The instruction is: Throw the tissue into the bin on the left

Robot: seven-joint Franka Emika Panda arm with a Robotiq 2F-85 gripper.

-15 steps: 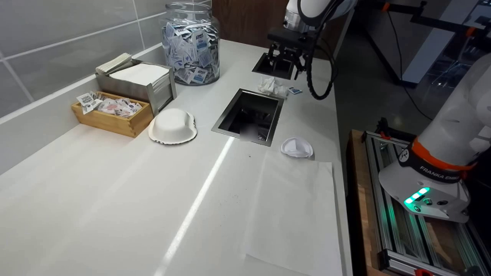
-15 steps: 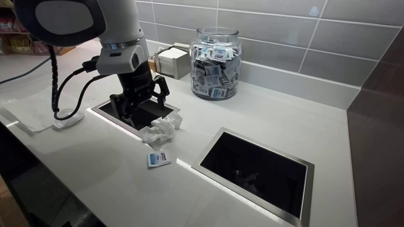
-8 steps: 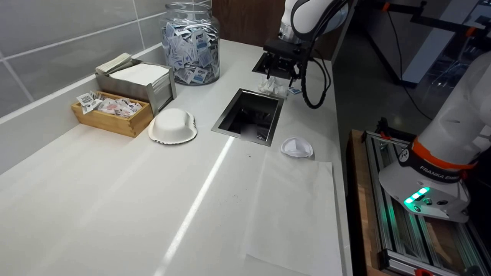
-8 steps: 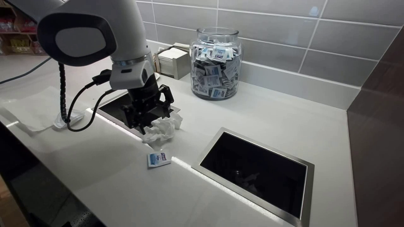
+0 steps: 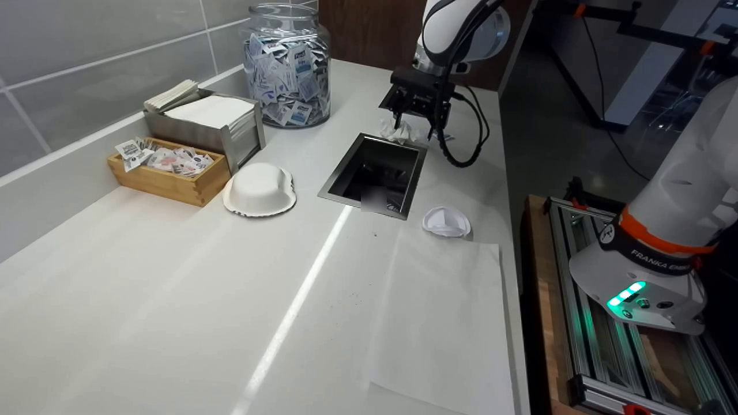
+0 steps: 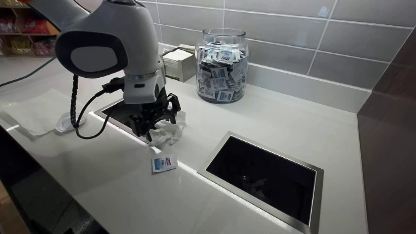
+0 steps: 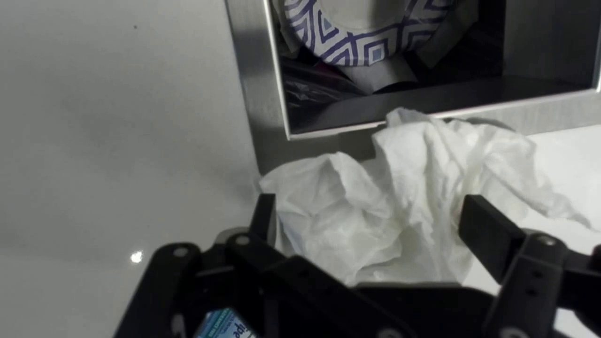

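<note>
The tissue is white and crumpled. It lies on the counter against a bin's rim in both exterior views and fills the middle of the wrist view. My gripper is right over it in both exterior views. In the wrist view the gripper is open, fingers wide apart, with tissue between them. The bin beside the tissue is a steel-rimmed opening, partly behind the arm in an exterior view; the wrist view shows its rim and a patterned plate inside.
A second bin opening lies farther along the counter. A wipe packet lies near the tissue. A large glass jar, napkin holder, wooden box, white bowl, small white lid and paper sheet are around.
My gripper has moved down and over to the tissue, with its fingers staying open. The tissue appears shifted slightly in the latest frames.
</note>
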